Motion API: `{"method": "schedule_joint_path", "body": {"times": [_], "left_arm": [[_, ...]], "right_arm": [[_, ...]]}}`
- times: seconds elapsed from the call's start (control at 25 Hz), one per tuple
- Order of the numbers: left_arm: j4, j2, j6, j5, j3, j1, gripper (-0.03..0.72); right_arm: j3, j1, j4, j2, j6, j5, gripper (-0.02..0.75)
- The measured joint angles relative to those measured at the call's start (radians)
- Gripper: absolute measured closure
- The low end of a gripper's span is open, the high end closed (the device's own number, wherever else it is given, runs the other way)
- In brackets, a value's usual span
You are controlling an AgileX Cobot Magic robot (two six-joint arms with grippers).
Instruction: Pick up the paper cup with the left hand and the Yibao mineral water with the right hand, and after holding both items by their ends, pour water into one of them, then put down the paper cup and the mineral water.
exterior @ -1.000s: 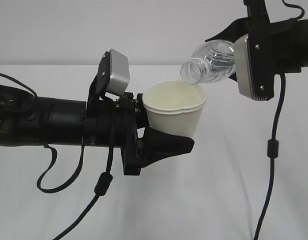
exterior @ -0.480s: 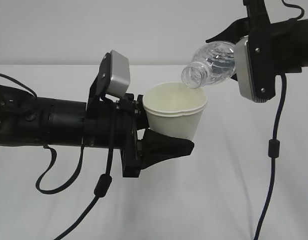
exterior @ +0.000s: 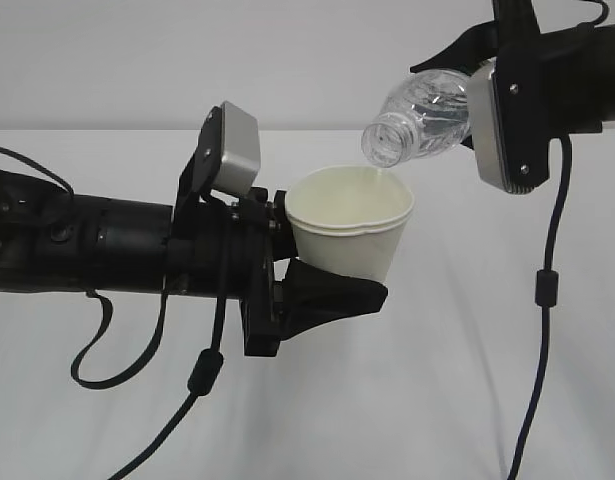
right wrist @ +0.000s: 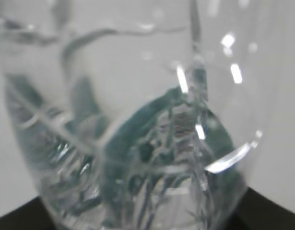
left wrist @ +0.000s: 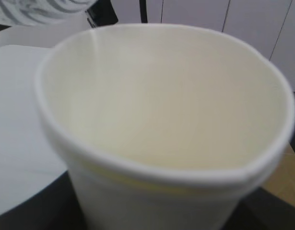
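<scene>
**Inspector A:** State of the small white tapered paper cup (exterior: 351, 226)?

**Inspector B:** Upright, mouth upward, long axis vertical, held clear above the white table (exterior: 407, 400). The left hand (exterior: 332, 265), a black gripper with wedge-shaped fingers and a light grey block on top, reaches in level from the left; its jaws are clamped on the cup's lower wall. In the left wrist view the cup's cream inside (left wrist: 166, 100) fills the frame and the rim is pinched out of round.

**Inspector A:** And the small clear ribbed plastic water bottle (exterior: 419, 120)?

**Inspector B:** Lying near horizontal, long axis running right to left, capless neck tipped slightly down, just above the cup's far rim. The right hand (exterior: 492, 110), black with a light grey side panel, comes in from the upper right with its jaws gripping the bottle's base end. The right wrist view shows the bottle (right wrist: 133, 143) close up, with dark green shapes blurred through the plastic.

**Inspector A:** Change from a second ago?

**Inspector B:** The bottle and right hand have risen slightly and the neck is still tipped down. The cup and left hand are unmoved.
</scene>
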Motion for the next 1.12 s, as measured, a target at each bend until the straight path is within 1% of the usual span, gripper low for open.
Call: {"method": "schedule_joint_path", "body": {"times": [1.12], "left_arm": [[0.002,0.0,0.0,0.0,0.0,0.0,0.223]], "right_arm": [[-0.008,0.0,0.0,0.0,-0.036,0.0,0.322]]}}
